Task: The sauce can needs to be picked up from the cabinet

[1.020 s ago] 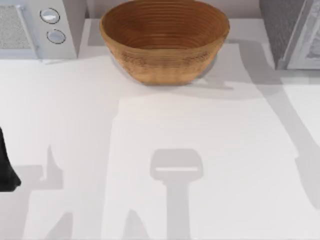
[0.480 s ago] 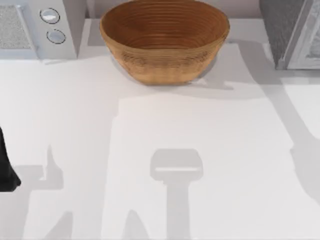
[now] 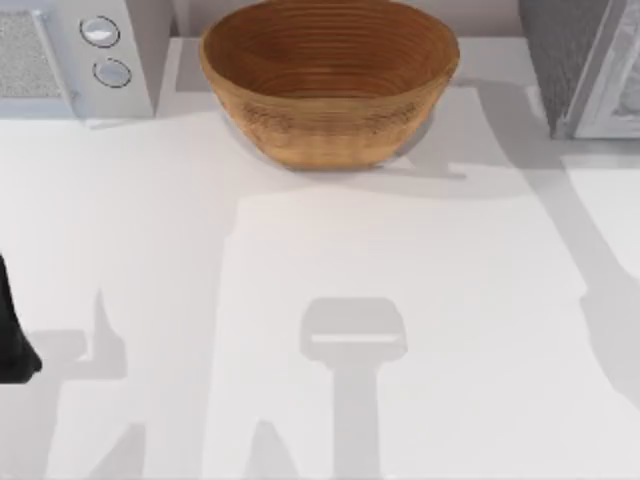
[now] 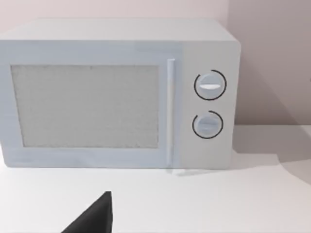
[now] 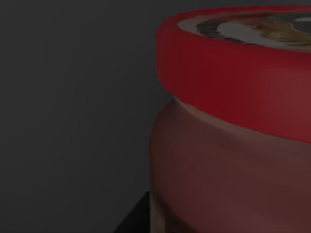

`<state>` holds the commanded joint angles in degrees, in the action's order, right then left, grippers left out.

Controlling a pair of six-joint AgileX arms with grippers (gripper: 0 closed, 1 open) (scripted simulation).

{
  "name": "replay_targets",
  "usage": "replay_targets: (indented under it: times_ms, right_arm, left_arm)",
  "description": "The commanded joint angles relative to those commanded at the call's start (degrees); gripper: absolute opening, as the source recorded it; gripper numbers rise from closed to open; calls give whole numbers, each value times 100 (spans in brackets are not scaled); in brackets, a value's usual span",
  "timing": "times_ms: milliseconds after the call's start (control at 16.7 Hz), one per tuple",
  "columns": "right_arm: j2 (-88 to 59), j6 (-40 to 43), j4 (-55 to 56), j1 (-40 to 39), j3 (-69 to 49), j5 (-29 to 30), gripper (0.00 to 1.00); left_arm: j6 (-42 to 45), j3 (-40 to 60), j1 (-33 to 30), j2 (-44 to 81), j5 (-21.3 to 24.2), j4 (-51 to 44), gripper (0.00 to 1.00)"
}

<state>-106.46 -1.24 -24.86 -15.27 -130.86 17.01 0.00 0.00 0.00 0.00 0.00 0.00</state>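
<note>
Now at the approach-to-grasp step: right hand's camera sits close against the sauce can (image 5: 233,126) in a dim cabinet, its grip state unreadable; next, confirm closure, then lift out.

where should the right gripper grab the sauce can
Judging from the right wrist view, grip the sauce can across its round body just below the wider red lid, coming in level from the side. It stands upright, and the overhanging lid would probably help stop slipping.
</note>
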Motion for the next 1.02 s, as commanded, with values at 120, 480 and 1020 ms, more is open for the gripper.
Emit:
replay_targets:
  times_ms: [120, 480, 1020]
  right_arm:
    - [0, 0, 0, 0, 0, 0, 25]
    - [0, 0, 0, 0, 0, 0, 0]
    - [232, -21, -186, -149, 97, 158, 0]
  left_arm:
    - [0, 0, 0, 0, 0, 0, 100]
    - [0, 0, 0, 0, 0, 0, 100]
    - [0, 0, 0, 0, 0, 0, 100]
